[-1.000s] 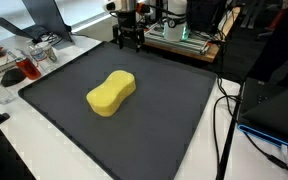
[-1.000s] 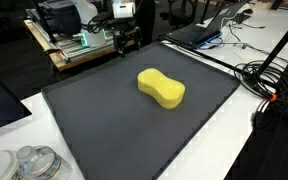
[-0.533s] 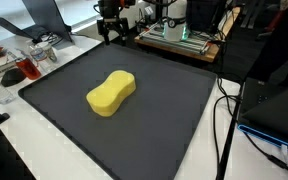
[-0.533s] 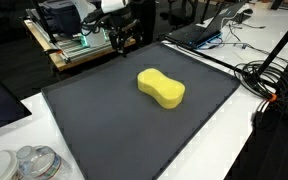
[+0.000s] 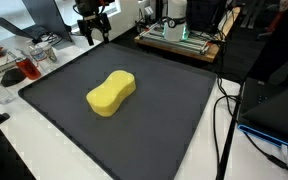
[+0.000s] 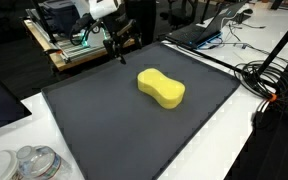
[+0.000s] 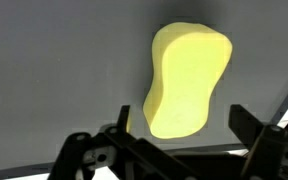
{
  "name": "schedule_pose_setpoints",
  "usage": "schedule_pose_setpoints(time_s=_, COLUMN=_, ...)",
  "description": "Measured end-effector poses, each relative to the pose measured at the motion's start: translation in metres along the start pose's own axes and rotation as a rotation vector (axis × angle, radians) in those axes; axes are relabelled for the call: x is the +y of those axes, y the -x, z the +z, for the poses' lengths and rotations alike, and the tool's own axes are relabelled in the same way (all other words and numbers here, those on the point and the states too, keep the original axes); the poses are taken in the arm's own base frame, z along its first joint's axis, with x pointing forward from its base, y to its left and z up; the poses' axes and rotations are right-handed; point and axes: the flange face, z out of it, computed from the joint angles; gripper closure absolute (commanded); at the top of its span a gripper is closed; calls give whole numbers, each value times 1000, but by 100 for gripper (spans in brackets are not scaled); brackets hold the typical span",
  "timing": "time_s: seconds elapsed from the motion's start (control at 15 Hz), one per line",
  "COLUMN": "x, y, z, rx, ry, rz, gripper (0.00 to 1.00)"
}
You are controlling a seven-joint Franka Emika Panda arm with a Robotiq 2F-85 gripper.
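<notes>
A yellow peanut-shaped sponge (image 5: 111,93) lies flat in the middle of a dark grey mat (image 5: 174,110); both also show in an exterior view, the sponge (image 6: 161,88) on the mat (image 6: 104,120). My gripper (image 5: 93,36) hangs in the air above the mat's far corner, well away from the sponge, and it also shows in an exterior view (image 6: 119,48). Its fingers are spread apart with nothing between them. In the wrist view the sponge (image 7: 187,78) lies on the mat beyond my open fingers (image 7: 184,125).
Clear containers and a red item (image 5: 19,65) stand beside the mat. A bench with lab equipment (image 5: 179,35) is behind it. Cables (image 5: 224,110) run along one side. Clear jars (image 6: 34,163) and laptops (image 6: 209,25) stand around the mat.
My gripper has moved sideways along the mat's far edge, away from the equipment bench, and has risen. The sponge has not moved.
</notes>
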Motion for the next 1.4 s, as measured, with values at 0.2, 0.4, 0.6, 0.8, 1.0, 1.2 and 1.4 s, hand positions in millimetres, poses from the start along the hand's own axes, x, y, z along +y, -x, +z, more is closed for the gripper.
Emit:
schedule_pose_setpoints(time_s=0.2, x=22, y=-17, z=0, rx=-3, ry=-39, rz=-25, gripper=0)
schedule_pose_setpoints(time_s=0.4, x=36, y=-38, z=5, rx=-8, ry=-63, rz=-47, gripper=0)
schedule_pose_setpoints(time_s=0.6, x=42, y=-61, z=13, rx=-19, ry=-94, rz=-80, gripper=0)
schedule_pose_setpoints(time_s=0.8, x=49, y=-84, z=21, rx=-20, ry=-112, rz=-121, gripper=0)
schedule_pose_setpoints(time_s=1.0, x=53, y=-107, z=30, rx=-27, ry=-107, rz=-169, gripper=0)
schedule_pose_setpoints(time_s=1.2, x=48, y=-129, z=35, rx=-34, ry=-111, rz=-229, gripper=0)
schedule_pose_setpoints(time_s=1.4, x=38, y=-151, z=36, rx=-62, ry=-66, rz=-331, gripper=0)
